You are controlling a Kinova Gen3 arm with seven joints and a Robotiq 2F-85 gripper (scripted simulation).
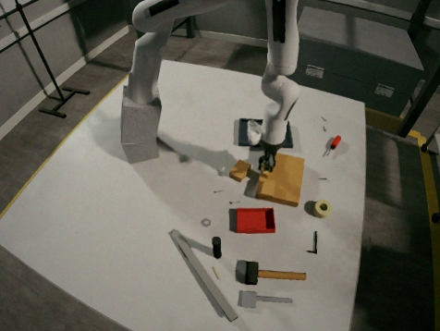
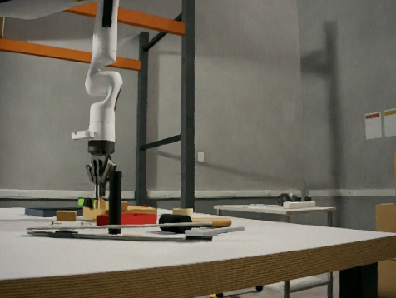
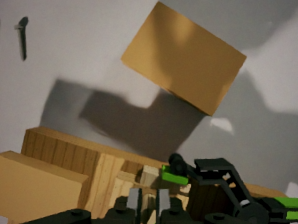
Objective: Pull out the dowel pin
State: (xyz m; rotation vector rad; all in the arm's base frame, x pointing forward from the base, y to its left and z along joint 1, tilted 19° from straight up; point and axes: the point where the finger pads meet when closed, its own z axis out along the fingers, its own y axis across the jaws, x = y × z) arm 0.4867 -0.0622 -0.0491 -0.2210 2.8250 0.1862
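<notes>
My gripper [image 1: 266, 169] [image 2: 99, 197] [image 3: 148, 204] points down over the bench board [image 1: 287, 186] [image 3: 60, 144]. In the wrist view its fingers are nearly closed, with the pale dowel pin [image 3: 148, 202] upright between the tips. The small wooden block is mostly hidden under the fingers; its hole cannot be seen. The black spring clamp [image 3: 211, 164] with green pads [image 3: 174, 176] lies right beside the fingers, one pad at pale wood near the board's edge. Green also shows in the exterior view [image 2: 84, 202]. Whether the block touches the stop cannot be told, and nothing loose between them can be made out.
A loose tan block [image 1: 239, 171] [image 3: 185, 59] lies beside the board. A raised tan piece [image 3: 41, 184] stands at the wrist view's left. A red bin [image 1: 254, 220], a tape roll [image 1: 324, 207], a black cylinder [image 1: 216, 247] and a mallet [image 1: 282, 275] are nearby. A dark tray [image 1: 288, 135] lies behind.
</notes>
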